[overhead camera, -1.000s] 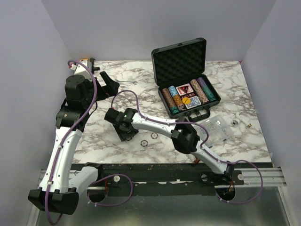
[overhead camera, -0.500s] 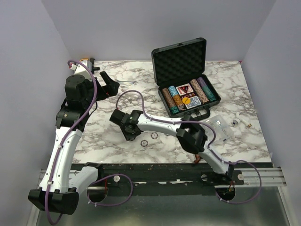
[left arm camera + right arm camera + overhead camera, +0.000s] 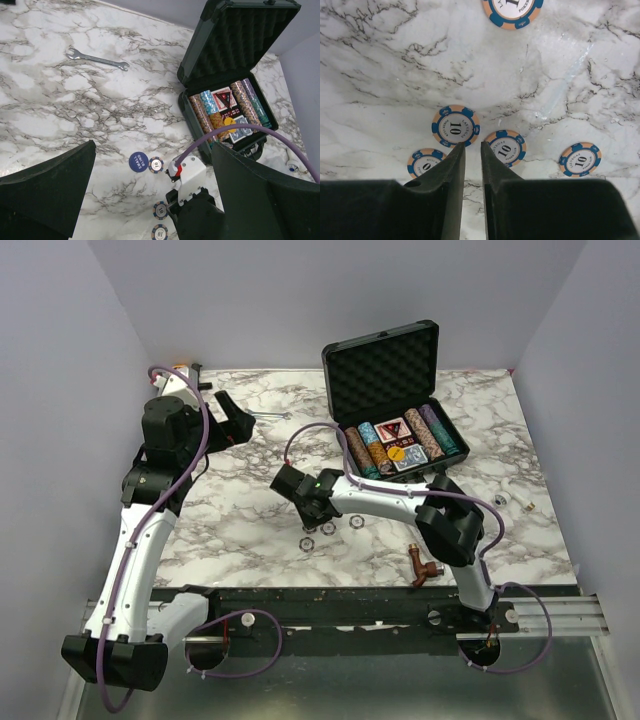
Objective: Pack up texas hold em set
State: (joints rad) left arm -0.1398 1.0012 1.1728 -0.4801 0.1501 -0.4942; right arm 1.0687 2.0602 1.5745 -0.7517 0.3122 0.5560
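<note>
One black hard-plastic briefcase [image 3: 385, 360] stands open at the back right of the marble-patterned bench [image 3: 230, 530]. Its lid is upright and lined with bumpy foam. The tray holds four chip rows [image 3: 201, 114] of striped chips set on edge. It also holds one red deck [image 3: 223, 96], one blue deck [image 3: 243, 134] and one small round yellow disc [image 3: 229, 121] between the decks. Out on the bench, in front of the briefcase and to its left, five loose chips [image 3: 455, 126] lie flat. Each is round, with an orange-and-blue striped rim and a white centre printed 10. One dark blue disc [image 3: 138, 161] marked SMALL BLIND lies just beside one of them. One slim metal wrench [image 3: 97, 59] lies near the back of the bench, and one brown pipe fitting [image 3: 418, 565] sits at the front edge. The right fingers [image 3: 452, 170], flat and black, hang over the loose chips with only a narrow slit between them, grasping nothing. The left fingers [image 3: 50, 185] are released and spread wide above the bench, left of the briefcase, holding nothing.
</note>
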